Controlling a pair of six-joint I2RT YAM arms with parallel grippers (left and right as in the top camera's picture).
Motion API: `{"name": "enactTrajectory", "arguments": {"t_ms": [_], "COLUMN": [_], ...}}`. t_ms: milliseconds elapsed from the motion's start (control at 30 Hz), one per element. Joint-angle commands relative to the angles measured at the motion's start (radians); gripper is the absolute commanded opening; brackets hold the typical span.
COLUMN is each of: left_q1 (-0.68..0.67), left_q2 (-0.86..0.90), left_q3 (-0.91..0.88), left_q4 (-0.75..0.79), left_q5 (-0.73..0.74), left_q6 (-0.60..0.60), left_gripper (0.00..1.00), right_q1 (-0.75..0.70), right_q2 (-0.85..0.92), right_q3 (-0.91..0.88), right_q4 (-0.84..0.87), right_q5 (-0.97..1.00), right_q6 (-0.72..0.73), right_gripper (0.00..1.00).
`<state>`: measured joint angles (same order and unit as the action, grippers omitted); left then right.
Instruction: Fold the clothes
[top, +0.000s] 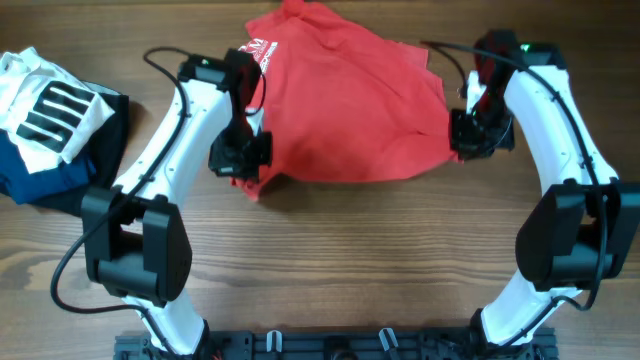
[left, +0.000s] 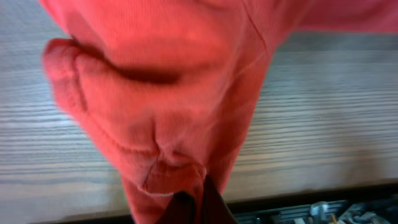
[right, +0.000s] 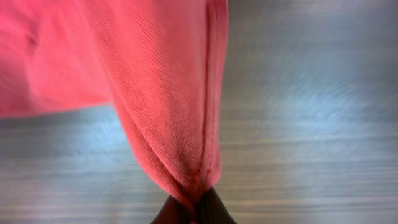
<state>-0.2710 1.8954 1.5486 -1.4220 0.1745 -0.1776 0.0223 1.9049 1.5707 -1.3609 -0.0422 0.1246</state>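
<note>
I am gripping the red T-shirt (top: 345, 110), which is lying rumpled on the desk (top: 330, 260). My left claw (top: 240, 155) is pinching its left edge, my right claw (top: 470, 135) its right edge. Folded garments (top: 50, 130) are sitting well left of the red T-shirt.

A white striped garment (top: 45, 105) lies on a navy garment (top: 35, 175) and black garment (top: 116, 122) on the table (top: 350, 270).

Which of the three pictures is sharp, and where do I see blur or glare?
Overhead: sharp and evenly lit. Left wrist: the red shirt is slightly soft, the table grain clear. Right wrist: the shirt's weave is sharp, the table behind blurred, with pale glare.
</note>
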Motion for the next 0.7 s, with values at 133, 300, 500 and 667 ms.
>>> {"name": "enactTrajectory", "arguments": {"t_ms": [133, 300, 500, 667], "left_q1": [-0.02, -0.019, -0.019, -0.019], "left_q2": [-0.096, -0.22, -0.287, -0.325], "left_q3": [-0.338, -0.487, -0.488, -0.487], "left_q4": [0.049, 0.159, 0.171, 0.229], "left_q5": [-0.1, -0.13, -0.195, -0.187], "left_q6": [-0.12, -0.201, -0.262, -0.302], "left_gripper": [0.04, 0.04, 0.04, 0.08], "right_q1": [-0.052, -0.134, -0.223, -0.318], "right_q2": [-0.06, -0.142, -0.24, -0.254], "right_q3": [-0.274, -0.291, -0.291, -0.291], "right_q4": [0.082, 0.07, 0.06, 0.089], "right_q5": [0.092, 0.212, 0.243, 0.171], "right_q6": [0.128, 0.193, 0.164, 0.139], "right_gripper": [0.04, 0.04, 0.04, 0.04]}}
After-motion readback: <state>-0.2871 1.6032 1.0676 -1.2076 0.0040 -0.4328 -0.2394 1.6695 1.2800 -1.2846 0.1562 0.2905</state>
